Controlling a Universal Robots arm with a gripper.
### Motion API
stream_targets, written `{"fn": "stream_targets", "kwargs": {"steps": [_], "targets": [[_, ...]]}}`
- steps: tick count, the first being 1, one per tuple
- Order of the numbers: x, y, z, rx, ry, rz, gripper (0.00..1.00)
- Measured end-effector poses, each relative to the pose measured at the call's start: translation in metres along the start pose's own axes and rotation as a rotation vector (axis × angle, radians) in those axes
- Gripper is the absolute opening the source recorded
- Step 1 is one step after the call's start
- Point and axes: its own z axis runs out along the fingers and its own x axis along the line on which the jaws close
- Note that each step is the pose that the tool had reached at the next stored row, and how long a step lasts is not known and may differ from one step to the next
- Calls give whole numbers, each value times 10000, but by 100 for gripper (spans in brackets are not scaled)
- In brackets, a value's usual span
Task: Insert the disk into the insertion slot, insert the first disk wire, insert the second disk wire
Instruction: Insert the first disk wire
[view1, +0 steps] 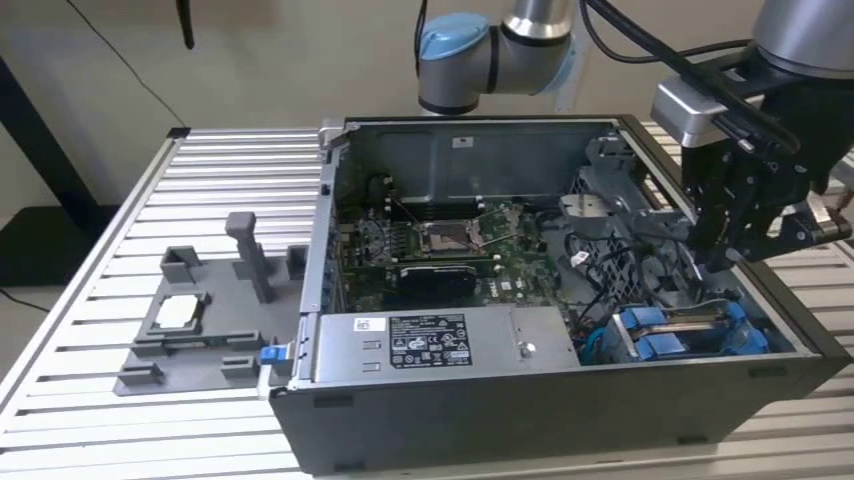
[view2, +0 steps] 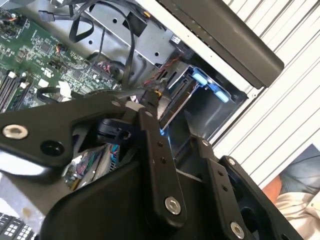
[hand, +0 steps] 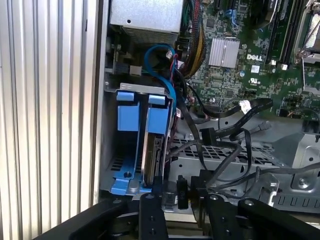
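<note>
Disk (hand: 151, 160) seated on edge in slot (hand: 140, 89), blue carrier (hand: 159, 120) retaining it. Pincer (hand: 180, 200) released, poised at disk's end near loose wires (hand: 225, 131).

The exterior view is looking down from a raised spot at middling range. It is taking in the whole open computer case (view1: 534, 420) lying on the slatted worktop (view1: 227, 170), with the arm (view1: 494, 50) showing toward the exterior view's right. The first wrist view is peering almost straight down into the case from close by, past the gripper (hand: 182, 212), at the insertion slot (hand: 135, 115) and the motherboard (hand: 240, 65). The second wrist view is looking slantwise along the gripper's black links, nearer still, toward the same slot and the case's edge. All three are sharing the slot, the motherboard and the worktop's slats.
</note>
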Motion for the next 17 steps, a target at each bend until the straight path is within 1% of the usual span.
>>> {"fn": "stream_targets", "kwargs": {"steps": [2, 3, 4, 5, 13, 14, 15, 17], "targets": [[-4, 1, 7, 0, 2, 6, 26], [-4, 1, 8, 0, 4, 9, 26], [-4, 1, 8, 0, 6, 10, 20], [-4, 1, 9, 0, 7, 10, 19], [-4, 1, 13, -4, 4, 11, 19], [-2, -4, 15, -56, -3, 13, 19], [1, -13, 17, -154, -13, 18, 19], [13, -46, 24, -436, -38, 34, 19]]}}
